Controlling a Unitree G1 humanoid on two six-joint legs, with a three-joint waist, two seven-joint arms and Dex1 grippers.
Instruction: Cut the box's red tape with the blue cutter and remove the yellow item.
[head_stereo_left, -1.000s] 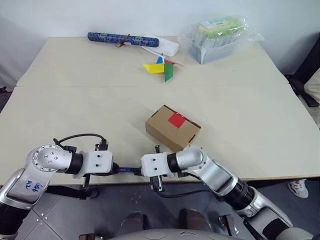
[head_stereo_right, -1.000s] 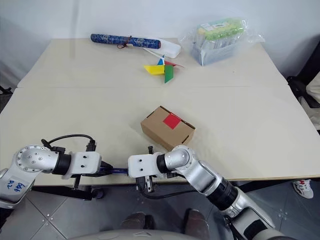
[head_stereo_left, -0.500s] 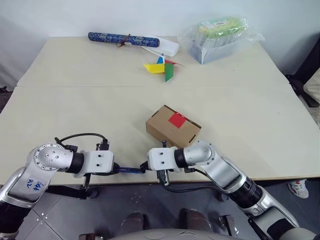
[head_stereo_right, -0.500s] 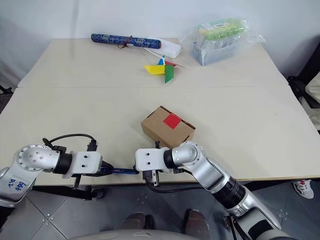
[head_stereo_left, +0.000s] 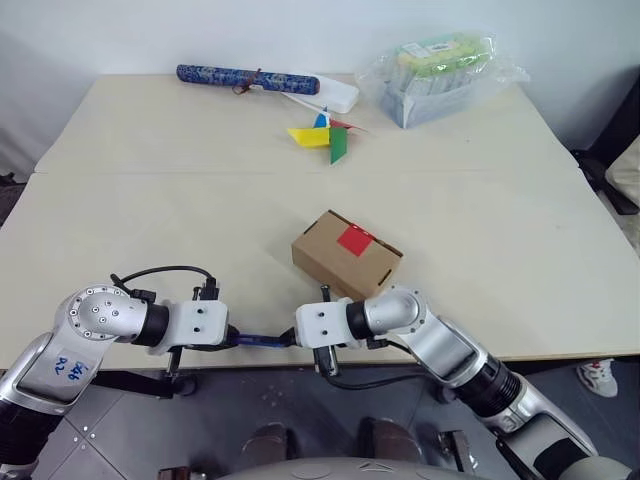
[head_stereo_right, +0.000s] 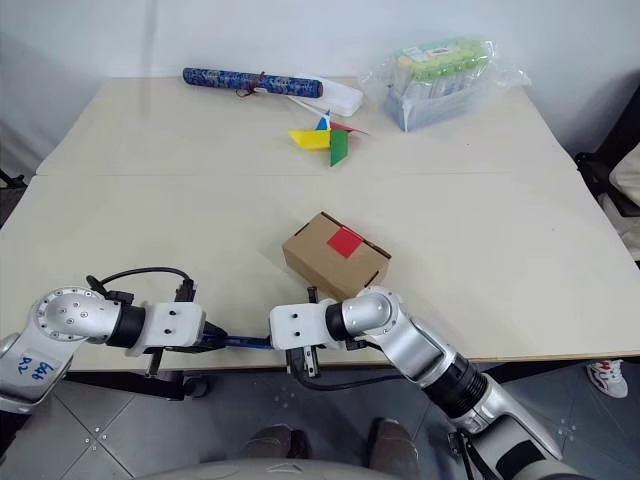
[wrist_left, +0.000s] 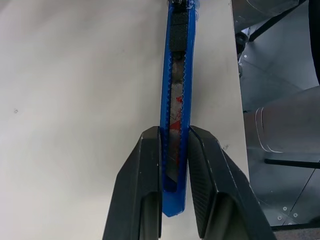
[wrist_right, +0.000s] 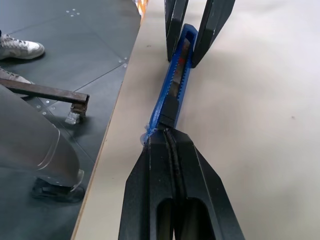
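The left gripper (wrist_left: 174, 150) grasps the blue cutter (wrist_left: 177, 100) at the tabletop's (head_stereo_left: 150, 200) near edge. The right gripper (wrist_right: 170, 137) is clenched at the cutter's far end. If it slips off there, the blade may not extend, and the red tape (head_stereo_left: 353, 240) stays uncut.

**What stays unseen**

The cutter (wrist_left: 176, 107) runs past the left wrist view's top edge, so its far tip is cut off there. In the right wrist view that tip disappears between the right gripper's (wrist_right: 167, 136) pressed-together fingers; whether any blade is out cannot be told. The box (head_stereo_left: 346, 254) is shut, its inside hidden, and the tape (head_stereo_left: 353, 239) is too small to show its edges. The wrapped tray's (head_stereo_left: 437, 75) contents blur behind crinkled plastic.
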